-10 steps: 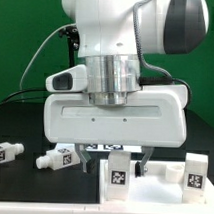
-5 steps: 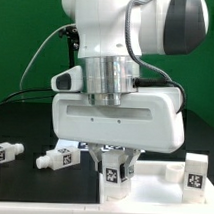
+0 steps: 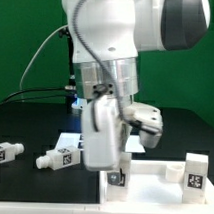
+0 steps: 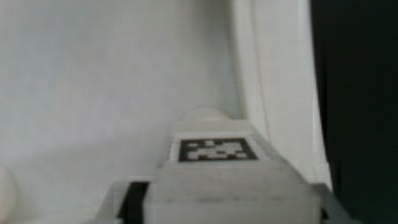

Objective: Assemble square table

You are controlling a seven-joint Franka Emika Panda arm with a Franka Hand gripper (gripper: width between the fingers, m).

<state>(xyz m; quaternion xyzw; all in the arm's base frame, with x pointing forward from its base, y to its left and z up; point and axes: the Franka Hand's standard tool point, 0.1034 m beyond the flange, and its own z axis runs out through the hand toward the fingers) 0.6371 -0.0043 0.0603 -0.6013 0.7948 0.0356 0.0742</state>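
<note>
Green backdrop; blurred arm hides jaws at tagged leg.

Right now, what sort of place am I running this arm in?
Probably a robotics lab test bench. There is a green backdrop behind a black table, a cable hangs loose at the back, and the white furniture parts carry printed square tags, like the leg in the claw.

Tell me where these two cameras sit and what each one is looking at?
Exterior view: off the arm, facing the table from slightly above; shows the arm and its gripper over a tagged leg.
Wrist view: on the wrist, looking down past the gripper at that leg and the white slab; hardly any of the robot shows.
Shared: the leg and the slab.
</note>
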